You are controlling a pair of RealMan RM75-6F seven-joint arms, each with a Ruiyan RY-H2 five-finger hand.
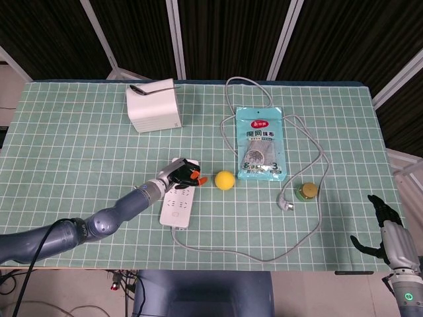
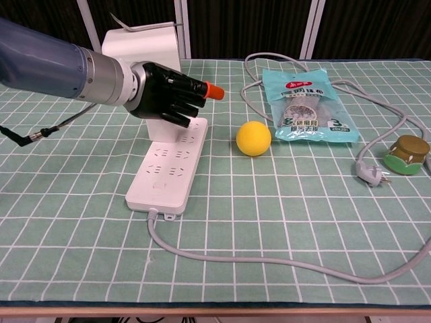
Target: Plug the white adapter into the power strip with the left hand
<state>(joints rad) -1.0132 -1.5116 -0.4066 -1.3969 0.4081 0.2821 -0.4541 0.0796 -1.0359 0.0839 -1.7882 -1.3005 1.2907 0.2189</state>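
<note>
The white power strip (image 1: 176, 209) (image 2: 164, 169) lies lengthwise left of the table's middle, and its grey cable runs toward the front edge. My black left hand (image 1: 180, 174) (image 2: 168, 96) sits over the strip's far end, fingers curled around the white adapter (image 1: 176, 161) (image 2: 153, 126). The adapter stands on the strip and is mostly hidden by the hand. An orange fingertip (image 2: 213, 91) points right toward the ball. My right hand (image 1: 390, 231) hangs over the table's front right corner with fingers apart, holding nothing.
A yellow ball (image 1: 225, 179) (image 2: 253, 138) lies just right of the strip. Farther right are a teal bag of cleaning cloths, the cable's plug (image 1: 285, 204) (image 2: 372, 173) and a small jar (image 1: 307, 191) (image 2: 407, 153). A white box with a spoon (image 1: 153, 109) stands behind.
</note>
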